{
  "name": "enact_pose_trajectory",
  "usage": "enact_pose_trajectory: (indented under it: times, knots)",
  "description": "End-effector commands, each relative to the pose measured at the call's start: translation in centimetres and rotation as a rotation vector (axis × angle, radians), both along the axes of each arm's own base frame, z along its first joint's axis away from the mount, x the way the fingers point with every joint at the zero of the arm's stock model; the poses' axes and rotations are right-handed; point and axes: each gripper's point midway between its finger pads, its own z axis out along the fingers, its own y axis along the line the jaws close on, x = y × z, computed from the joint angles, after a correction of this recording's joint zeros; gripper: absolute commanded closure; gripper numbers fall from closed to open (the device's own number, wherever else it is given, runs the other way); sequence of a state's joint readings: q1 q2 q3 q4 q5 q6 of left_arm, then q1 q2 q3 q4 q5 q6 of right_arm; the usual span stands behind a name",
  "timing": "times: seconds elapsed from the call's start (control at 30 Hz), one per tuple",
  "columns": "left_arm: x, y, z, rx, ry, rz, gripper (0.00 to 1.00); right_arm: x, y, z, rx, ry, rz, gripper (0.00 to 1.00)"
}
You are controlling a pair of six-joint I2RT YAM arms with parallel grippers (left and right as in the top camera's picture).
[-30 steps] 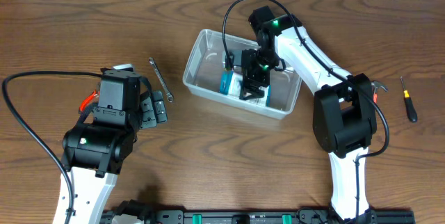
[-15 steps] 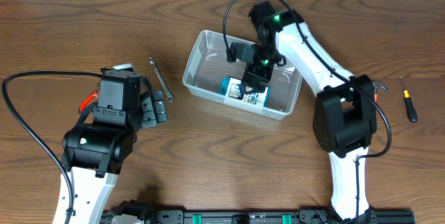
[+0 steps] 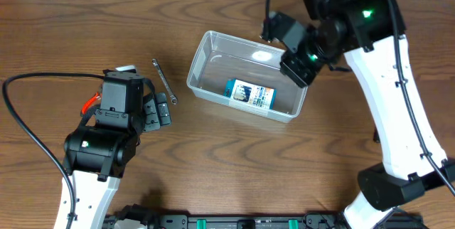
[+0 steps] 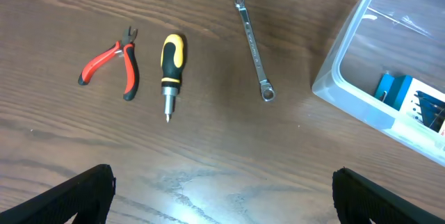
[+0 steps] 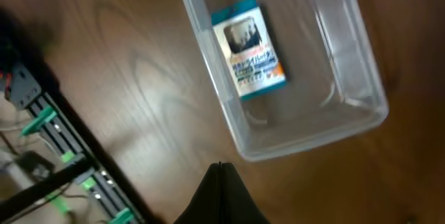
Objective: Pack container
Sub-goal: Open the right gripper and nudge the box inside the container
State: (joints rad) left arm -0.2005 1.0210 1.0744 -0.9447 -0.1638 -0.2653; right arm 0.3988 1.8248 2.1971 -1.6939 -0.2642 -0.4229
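Clear rectangular plastic container with rounded corners and a rim [image 3: 213,44] is sitting on the brown wood-grain table [image 3: 71,30], near the middle and toward the far edge, turned slightly askew. A flat blue-edged card packet with printed labelling [image 3: 250,94] is lying face up on its floor, against the near long wall. The rest of the bin floor is showing bare.

Right gripper [image 5: 219,175] is hanging high above the table, over the container's right end in the overhead view. Its jaws are pressed together with nothing between them. From the right wrist view the bin is sitting well below the fingertips, with no contact.

Left gripper [image 3: 155,110] is hovering over the table left of the container. Its jaws are spread wide and carrying nothing, with each finger showing at a bottom corner of the left wrist view.

Under the left wrist, three tools are lying loose on the wood:
- Slim silver metal wrench [image 4: 254,46] is lying closest to the bin, but apart from it.
- Yellow-and-black stubby screwdriver [image 4: 171,64] is lying left of the wrench, tip pointing toward the camera.
- Red-handled pliers [image 4: 111,64] are lying just beside the screwdriver, further left.
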Motion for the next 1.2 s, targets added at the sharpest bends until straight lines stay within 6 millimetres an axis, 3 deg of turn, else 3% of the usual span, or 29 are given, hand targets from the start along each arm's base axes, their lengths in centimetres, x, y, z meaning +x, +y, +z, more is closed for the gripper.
enact_pose_trajectory:
  times: [0.0,0.4,0.73,0.9,1.17]
  knots:
    - [0.0,0.0,0.1,0.005,0.0,-0.003,0.02,-0.7,-0.1,-2.0,-0.046,0.091,-0.103,0.98]
    - [-0.4,0.1,-0.2,0.014,0.022,-0.009,0.02,-5.0,-0.5,-8.6,-0.126,0.104,-0.168,0.99]
    - [-0.4,0.1,-0.2,0.014,0.022,-0.009,0.02,-6.7,-1.7,-17.8,-0.16,0.144,-0.173,0.99]
    - [-0.4,0.1,-0.2,0.014,0.022,-0.008,0.02,-5.8,-2.1,-18.7,-0.145,0.124,-0.2,0.99]
    - [-0.4,0.1,-0.2,0.014,0.022,-0.008,0.02,-3.4,-4.4,-19.4,-0.174,0.075,-0.287,0.99]
